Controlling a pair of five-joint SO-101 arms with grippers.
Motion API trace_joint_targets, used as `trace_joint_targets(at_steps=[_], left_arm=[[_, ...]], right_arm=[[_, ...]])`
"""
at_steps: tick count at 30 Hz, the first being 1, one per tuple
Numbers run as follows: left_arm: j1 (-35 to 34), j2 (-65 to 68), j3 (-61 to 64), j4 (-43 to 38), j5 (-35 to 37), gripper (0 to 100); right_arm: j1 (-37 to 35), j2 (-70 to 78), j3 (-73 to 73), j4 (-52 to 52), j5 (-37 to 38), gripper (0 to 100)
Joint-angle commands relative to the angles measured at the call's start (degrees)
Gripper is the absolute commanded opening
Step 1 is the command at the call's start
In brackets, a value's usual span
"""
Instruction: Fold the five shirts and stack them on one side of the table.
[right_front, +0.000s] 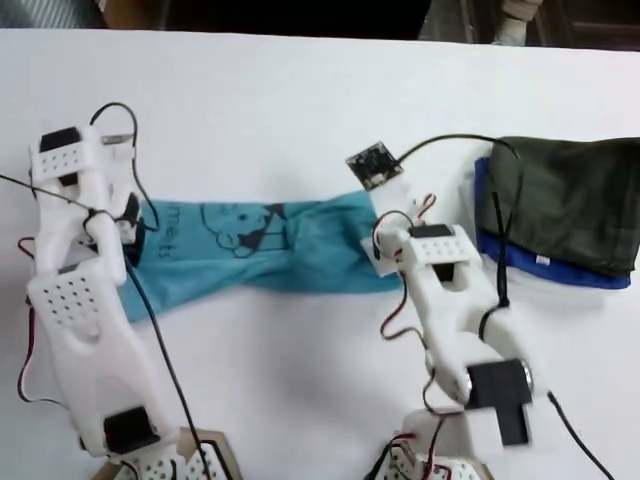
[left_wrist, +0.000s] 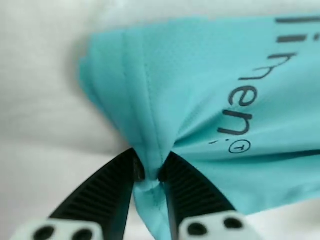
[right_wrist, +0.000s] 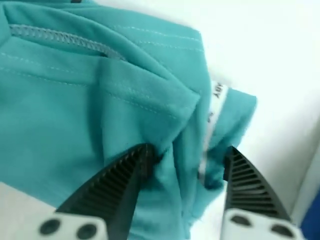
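The left arm holds a teal shirt (right_front: 260, 250) drawn out lengthwise across the middle of the counter (right_front: 300, 90). The left gripper (right_front: 128, 222) is at the end nearer the counter's left edge and the right gripper (right_front: 385, 240) is at the other end. A dark green shirt (right_front: 570, 195) lies folded on a blue shirt (right_front: 520, 258) by the right edge.

From the left wrist, the jaws are pressed together on a pleat of the shirt's printed end.

From the right wrist, the jaws stand spread astride the bunched, labelled end, and the fabric between them is not visibly clamped.

Done well, this fold likely calls for the right jaws to close on all the gathered layers. Both ends should then travel together, cloth taut and low, so the edges meet squarely before the shirt joins the stack.
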Motion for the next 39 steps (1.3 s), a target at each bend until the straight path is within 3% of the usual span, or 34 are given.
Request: trace_joint_targets(at_steps=[1, 9, 16, 19, 24, 27, 31, 39], left_arm=[[-5.8, 0.1, -0.7, 0.6, -3.1, 3], [-10.5, -0.6, -1.1, 0.7, -7.6, 3], [-11.0, -13.7, 1.5, 1.1, -10.7, 3], [-5.4, -24.2, 5.8, 1.1, -11.3, 3], [9.8, -42.3, 12.7, 1.1, -9.5, 3], [18.4, -49.2, 13.8, 0.8, -5.8, 3], [30.2, -50.2, 12.4, 0.4, -5.5, 3], [48.2, -43.4, 8.1, -7.3, -5.7, 3]], right_arm=[[0.0, -12.8, 5.0, -1.9, -1.6, 23.7], [5.1, -34.0, 21.5, -13.3, -4.0, 23.7], [5.2, -26.4, 21.5, -17.6, -5.0, 23.7], [5.5, -18.4, 17.1, -17.7, -5.1, 23.7], [6.5, -8.0, 11.0, -17.3, -5.3, 23.7], [10.2, -8.4, 9.0, -14.1, -12.4, 23.7], [15.4, -10.2, 8.6, -13.4, -20.5, 23.7], [18.4, -12.0, 8.9, -13.4, -22.2, 23.7]])
